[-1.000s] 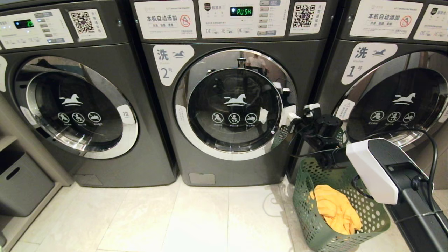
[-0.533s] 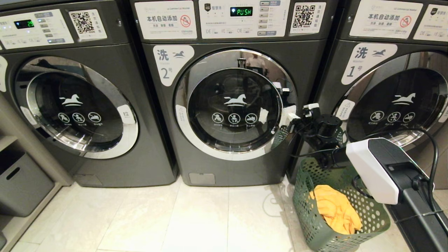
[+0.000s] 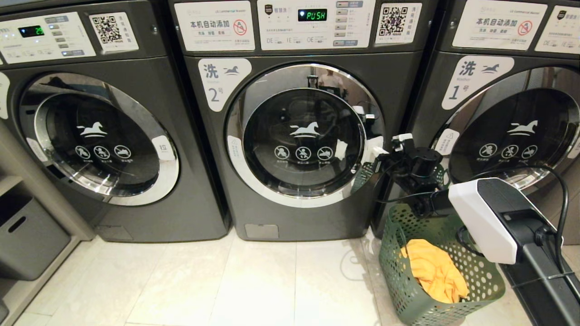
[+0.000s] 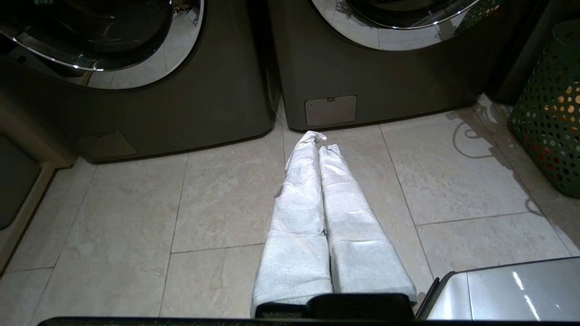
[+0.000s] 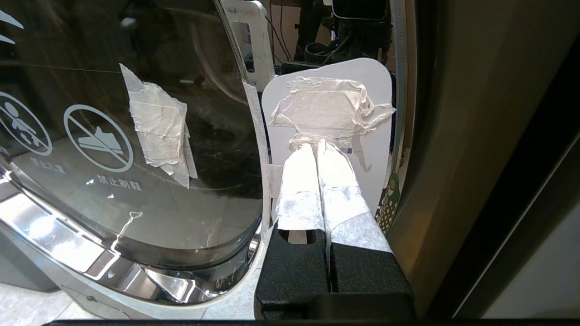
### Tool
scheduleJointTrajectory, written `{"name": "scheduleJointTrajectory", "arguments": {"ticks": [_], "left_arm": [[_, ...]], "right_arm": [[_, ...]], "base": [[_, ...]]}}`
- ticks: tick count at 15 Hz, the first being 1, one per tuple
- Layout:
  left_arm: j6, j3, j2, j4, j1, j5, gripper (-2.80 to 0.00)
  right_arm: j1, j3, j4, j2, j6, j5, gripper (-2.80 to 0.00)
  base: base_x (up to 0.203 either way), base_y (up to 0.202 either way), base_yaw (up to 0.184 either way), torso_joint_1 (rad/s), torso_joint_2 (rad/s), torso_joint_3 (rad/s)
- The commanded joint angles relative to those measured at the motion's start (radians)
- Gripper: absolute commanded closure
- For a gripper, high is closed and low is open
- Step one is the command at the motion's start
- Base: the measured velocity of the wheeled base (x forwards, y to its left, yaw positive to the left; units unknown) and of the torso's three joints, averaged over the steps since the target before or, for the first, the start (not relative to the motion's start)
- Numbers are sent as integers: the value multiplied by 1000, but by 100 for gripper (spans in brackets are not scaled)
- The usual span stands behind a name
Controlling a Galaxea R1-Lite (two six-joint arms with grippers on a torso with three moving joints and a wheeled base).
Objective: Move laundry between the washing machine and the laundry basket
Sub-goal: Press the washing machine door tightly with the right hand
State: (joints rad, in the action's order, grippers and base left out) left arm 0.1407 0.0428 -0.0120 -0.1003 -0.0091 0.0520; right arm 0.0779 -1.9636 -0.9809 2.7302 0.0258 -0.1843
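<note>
Our right gripper (image 5: 317, 149) pinched together at the washing machine (image 3: 290, 217) door's taped tab (image 5: 328, 108); laundry basket (image 3: 403, 280) right below it; left gripper (image 4: 319, 140) pressed together too, over floor tiles

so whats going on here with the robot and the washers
The robot faces a row of washers. Its right gripper, shut with nothing held, is pressed up against the white handle tab at the right edge of the closed door of the washing machine marked 2. The left gripper is shut and empty, pointing at the tiled floor in front of the machines. The green laundry basket stands on the floor to the right with a yellow-orange garment in it.
</note>
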Motion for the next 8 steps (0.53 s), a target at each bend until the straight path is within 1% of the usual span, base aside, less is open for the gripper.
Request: {"name": "scheduleJointTrajectory", "arguments": {"ticks": [1, 5, 8], "left_arm": [[-1, -2, 14, 0, 0, -1, 0], [7, -1, 14, 1, 0, -1, 0], [-3, -1, 14, 1, 0, -4, 0]], "right_arm": [[0, 0, -1, -3, 0, -1, 0], [0, 0, 5, -3, 0, -1, 0], [0, 0, 5, -7, 0, -1, 0]], "base": [[0, 0, 0, 0, 0, 0], [0, 0, 0, 0, 0, 0], [0, 0, 0, 0, 0, 0]]}}
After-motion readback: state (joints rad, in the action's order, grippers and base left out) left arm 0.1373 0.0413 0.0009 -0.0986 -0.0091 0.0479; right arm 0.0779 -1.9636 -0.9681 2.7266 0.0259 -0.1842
